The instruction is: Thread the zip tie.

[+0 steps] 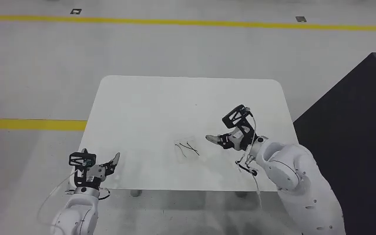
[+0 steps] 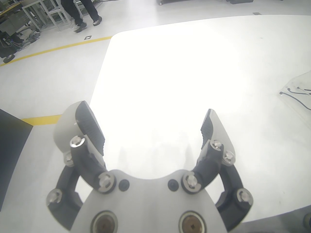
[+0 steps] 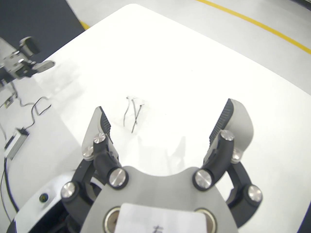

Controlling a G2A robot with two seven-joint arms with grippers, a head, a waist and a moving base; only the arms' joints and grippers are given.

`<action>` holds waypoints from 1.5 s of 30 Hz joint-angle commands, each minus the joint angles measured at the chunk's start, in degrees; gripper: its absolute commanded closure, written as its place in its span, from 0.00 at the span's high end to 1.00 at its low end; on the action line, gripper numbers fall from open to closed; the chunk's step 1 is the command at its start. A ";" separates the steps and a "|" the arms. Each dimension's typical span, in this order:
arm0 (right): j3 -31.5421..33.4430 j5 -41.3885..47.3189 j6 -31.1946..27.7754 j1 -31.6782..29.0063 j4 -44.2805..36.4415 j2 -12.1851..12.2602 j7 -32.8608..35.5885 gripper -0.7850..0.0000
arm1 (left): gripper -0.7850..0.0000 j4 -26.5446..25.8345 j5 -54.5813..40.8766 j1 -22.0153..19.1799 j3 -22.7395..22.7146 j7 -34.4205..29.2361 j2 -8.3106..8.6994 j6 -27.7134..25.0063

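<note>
Currently the zip ties (image 1: 188, 148) lie loose just toward 6 o'clock of the tabletop (image 1: 176, 106) centre. They are thin dark strips, two or poss. three, crossing each other on or in a bit of clear film (image 2: 298, 86); can't tell if it's a bag or a sheet. The right hand (image 3: 164, 106) sits at approx. 3 o'clock of the ties, near but not touching, fingers spread wide w/ nothing betw. them. The left hand (image 2: 145, 120) is well apart at approx. 8 o'clock, by the tabletop's edge, also spread and empty. So nothing is picked up yet and threading hasn't begun. Handling, as I judge it: the ties should be v. light, springy and slick, lying almost flat, so a pinch from above may skid or drag the film along. Best to take one tie mid-strap or near its head, where it curves up a little off the surface. Then the other hand pinches close behind the tail tip, so the tip stays stiff enough to aim at the head's slot. Crossed ties may lift together, so pick the outermost one. The film could hide or snag an end.
</note>
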 commanded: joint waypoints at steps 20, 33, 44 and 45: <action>-10.72 25.85 7.10 24.03 14.07 -2.15 27.06 1.00 | 1.00 0.00 0.00 0.00 0.00 0.00 0.00 0.00; -10.72 25.85 7.10 24.03 14.07 -2.15 27.06 1.00 | 1.00 0.00 0.00 0.00 0.00 0.00 0.00 0.00; -13.95 33.70 1.52 27.60 17.39 -2.51 31.72 1.00 | 1.00 0.00 0.00 0.00 0.00 0.00 0.00 0.00; -14.98 35.36 2.02 29.75 19.98 -2.78 33.17 1.00 | 1.00 0.00 0.00 0.00 0.00 0.00 0.00 0.00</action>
